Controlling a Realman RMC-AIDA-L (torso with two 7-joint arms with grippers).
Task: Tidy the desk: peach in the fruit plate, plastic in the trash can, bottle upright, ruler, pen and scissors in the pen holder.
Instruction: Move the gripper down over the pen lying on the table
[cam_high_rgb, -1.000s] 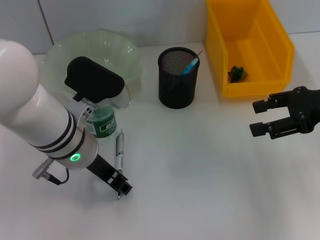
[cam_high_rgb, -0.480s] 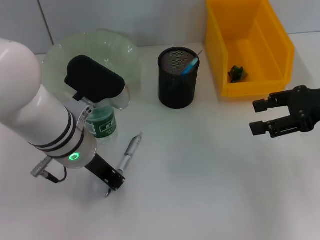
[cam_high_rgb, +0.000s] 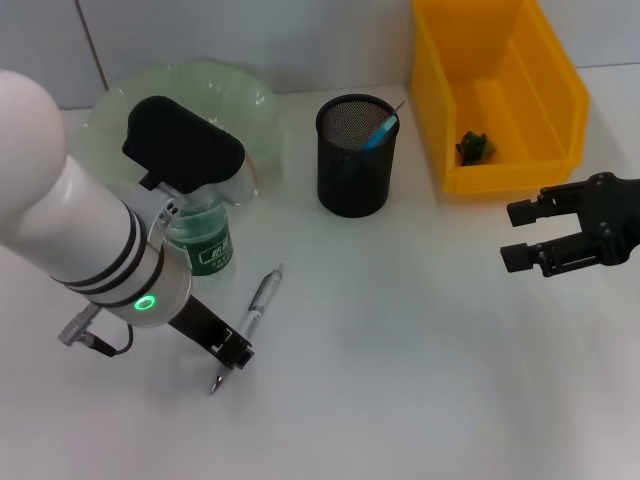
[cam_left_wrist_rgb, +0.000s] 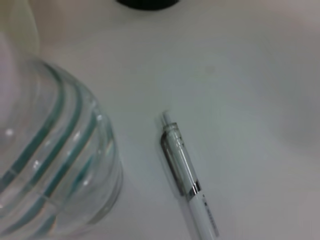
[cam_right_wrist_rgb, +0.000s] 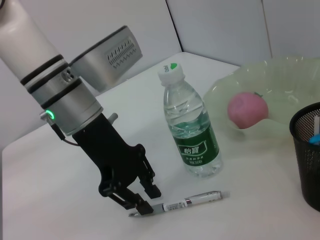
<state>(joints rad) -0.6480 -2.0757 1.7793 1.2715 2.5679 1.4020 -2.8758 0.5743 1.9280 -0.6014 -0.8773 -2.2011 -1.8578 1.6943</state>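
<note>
Your left gripper (cam_right_wrist_rgb: 143, 198) had its jaws spread over the pen's tip end, the pen (cam_high_rgb: 248, 326) lying just beside the upright bottle (cam_high_rgb: 201, 238), so you needed to centre them before closing, right gripper (cam_high_rgb: 522, 236) idling open

Your pen (cam_high_rgb: 253, 312) lying flat and slanted beside the upright green-labelled bottle (cam_high_rgb: 203, 240), peach (cam_right_wrist_rgb: 247, 109) in the pale fruit plate (cam_high_rgb: 250, 110), black mesh pen holder (cam_high_rgb: 356, 155) upright, yellow trash can (cam_high_rgb: 500, 95) behind.
</note>
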